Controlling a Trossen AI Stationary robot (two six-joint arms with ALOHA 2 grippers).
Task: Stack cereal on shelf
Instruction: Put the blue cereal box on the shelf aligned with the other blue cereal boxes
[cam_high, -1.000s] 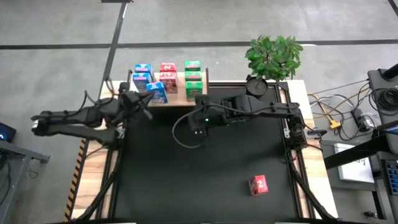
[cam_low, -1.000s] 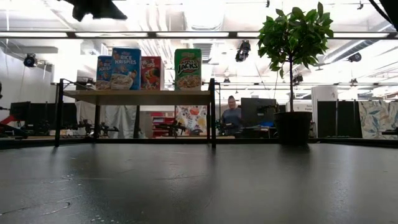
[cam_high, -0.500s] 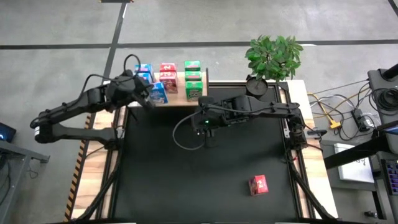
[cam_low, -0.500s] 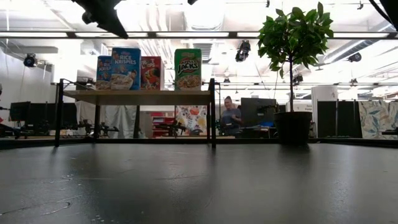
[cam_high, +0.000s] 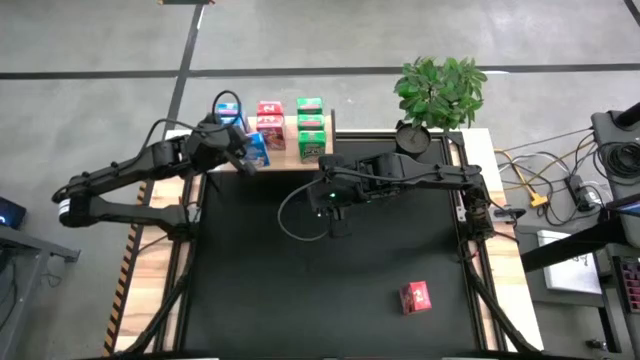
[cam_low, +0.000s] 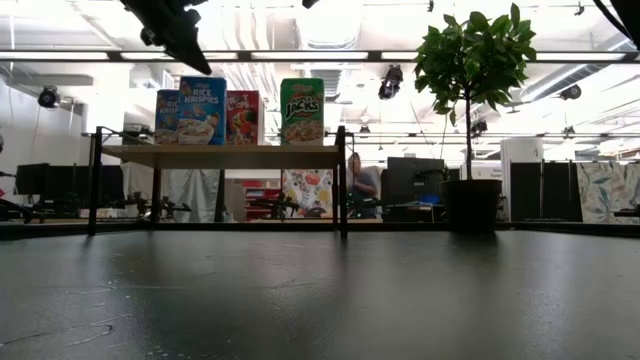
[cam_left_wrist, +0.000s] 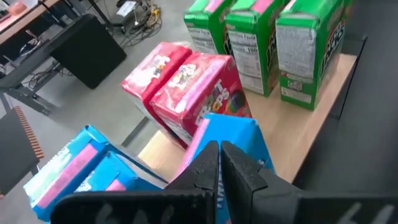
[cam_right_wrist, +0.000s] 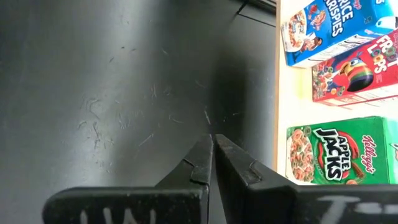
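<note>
Left fingers (cam_left_wrist: 219, 163) are closed, empty, just above the front blue box (cam_left_wrist: 231, 140) on the shelf (cam_high: 285, 152). Right fingers (cam_right_wrist: 210, 157) are closed, empty, over the counter (cam_high: 330, 290). One red box (cam_high: 415, 296) lies apart.

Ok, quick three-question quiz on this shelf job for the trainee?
1. True or false: every red box is on the shelf.
2. Which colour stands at the shelf end nearest the plant? A blue, B red, C green.
3. Fill in: the shut left tool is at a ___ box.

Key:
1. False: one red box lies on the mat.
2. C, the green boxes.
3. Blue: the blue box at the shelf's front.
</note>
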